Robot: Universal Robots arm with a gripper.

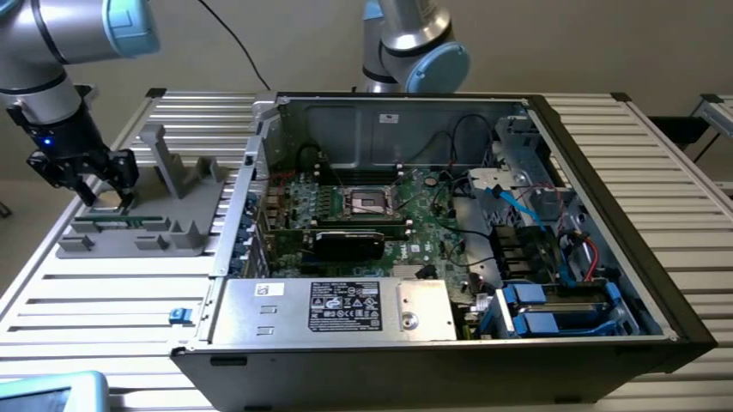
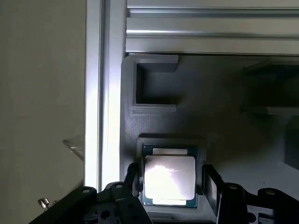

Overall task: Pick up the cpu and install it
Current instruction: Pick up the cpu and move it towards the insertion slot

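– Slatted metal worktop (image 1: 103,292) under everything. What sits on it at the exterior view's left?
– Grey holder block (image 1: 143,225), with the gripper (image 1: 106,199) hanging straight down over its left end.
– And the cpu?
– Flat in a pocket of that block, silver lid up. The wrist view has the cpu (image 2: 169,179) directly beneath the gripper (image 2: 170,173), one finger (image 2: 132,175) along each of two opposite edges.
– Clamped?
– I judge not: the jaws stand spread, and a strip of holder shows between the cpu and one finger. It rests in the pocket, not lifted.
– Any long axis to mind?
– None, it's near square.
– Further right?
– Open computer case (image 1: 641,257), with its silver socket frame (image 1: 369,202) mid-board, well apart from the gripper.
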